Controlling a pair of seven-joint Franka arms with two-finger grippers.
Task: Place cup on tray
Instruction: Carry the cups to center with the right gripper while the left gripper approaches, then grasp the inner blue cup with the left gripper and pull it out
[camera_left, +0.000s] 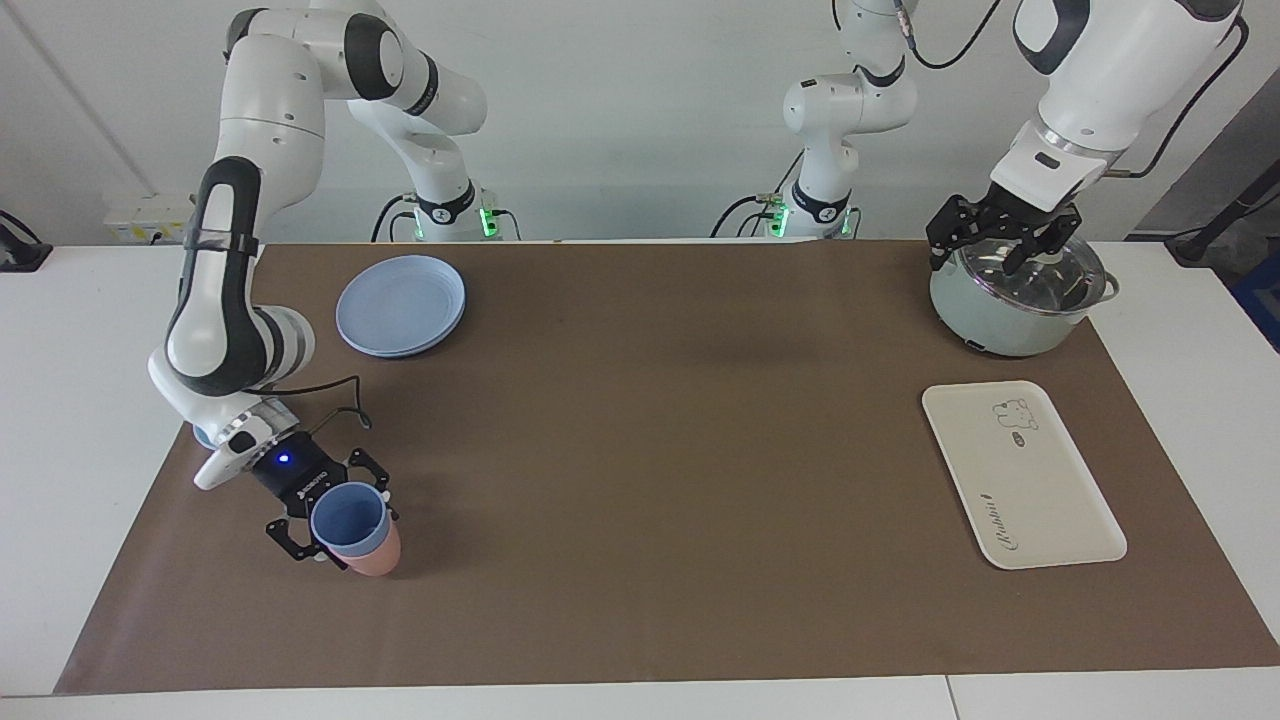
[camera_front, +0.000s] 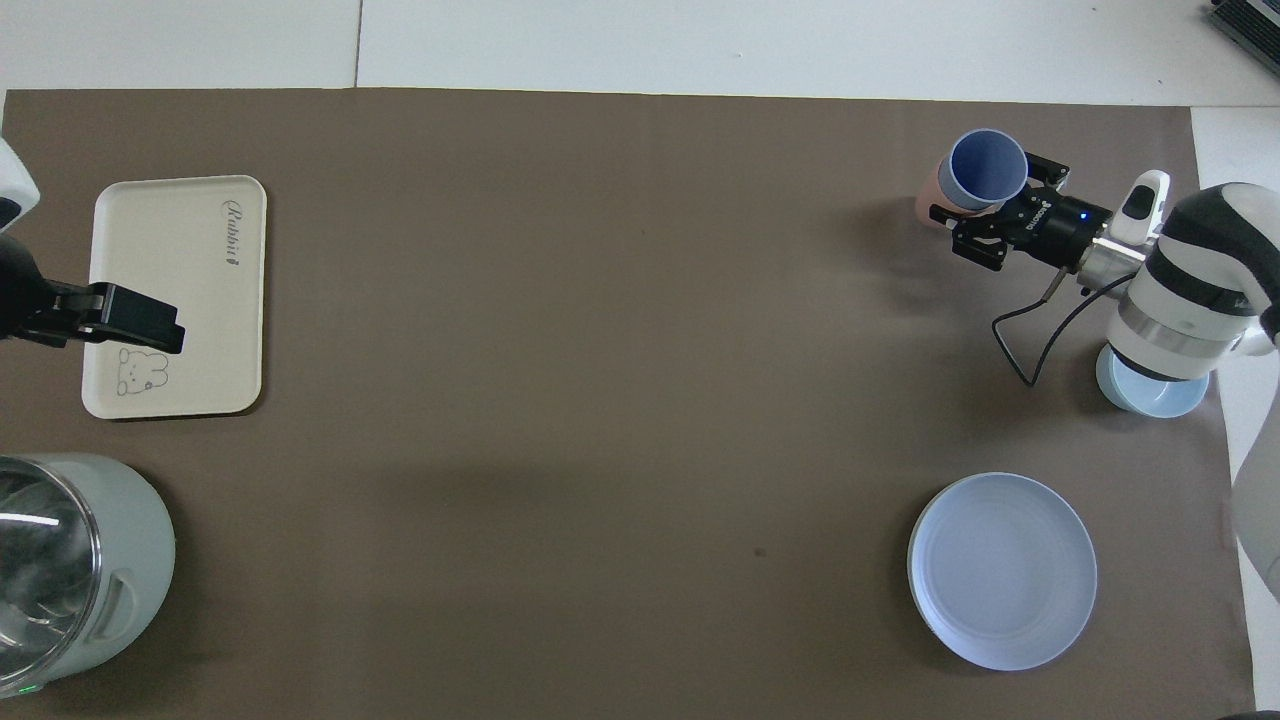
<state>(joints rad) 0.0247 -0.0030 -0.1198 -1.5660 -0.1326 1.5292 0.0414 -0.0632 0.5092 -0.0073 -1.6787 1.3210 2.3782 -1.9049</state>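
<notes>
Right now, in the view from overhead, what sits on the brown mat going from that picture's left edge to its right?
Pale green lidded pot → cream-white rectangular tray → periwinkle-blue plastic cup nested in a salmon-pink cup → round blue plate → low light-blue bowl.
</notes>
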